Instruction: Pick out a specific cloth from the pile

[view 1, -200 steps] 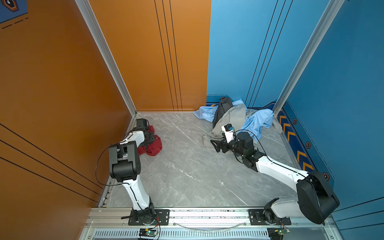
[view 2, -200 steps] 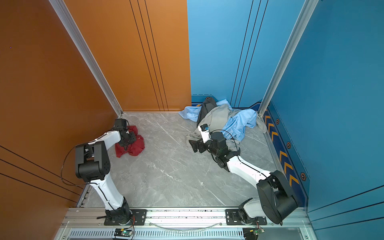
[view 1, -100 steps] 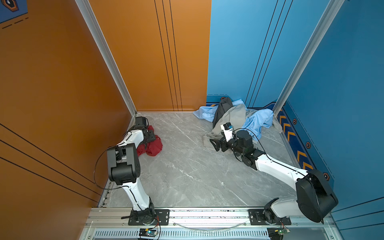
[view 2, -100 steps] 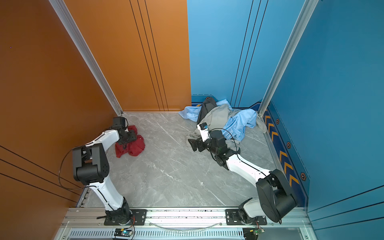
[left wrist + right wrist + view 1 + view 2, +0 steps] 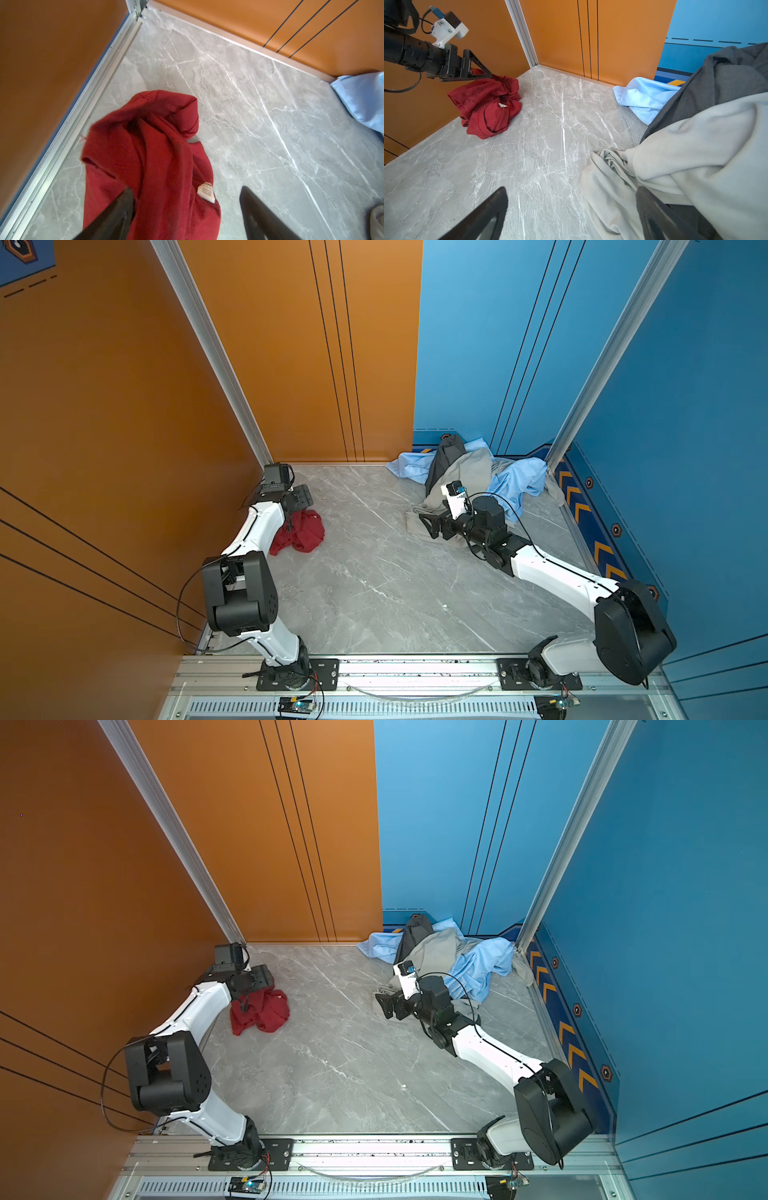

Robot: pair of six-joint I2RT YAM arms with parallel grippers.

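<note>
The dark red cloth (image 5: 300, 531) lies crumpled on the grey marble-patterned desk (image 5: 374, 580), close to the orange wall (image 5: 124, 448) on the left of both top views and well apart from the pile (image 5: 478, 472). In the left wrist view the cloth (image 5: 149, 145) is bunched in soft folds with a small white label (image 5: 205, 192) showing on it.

The left hand (image 5: 186, 190) hangs just over the cloth with its fingers spread wide, released. One finger (image 5: 116, 209) overlaps the red fabric in that view and the other stands over bare desk. Whether either finger touches the fabric cannot be told. In the right wrist view the left hand (image 5: 483, 72) points at the upper edge of the cloth (image 5: 488, 108).

The pile sits at the far right corner against the blue wall (image 5: 436, 824). It holds a light grey garment (image 5: 695, 145), a dark grey garment (image 5: 726, 74) and a light blue cloth (image 5: 643, 95).

The right hand (image 5: 571, 189) is well above the desk at the near edge of the light grey garment, its fingers wide apart and holding nothing. In a top view it (image 5: 384, 1004) faces towards the left side of the desk.
</note>
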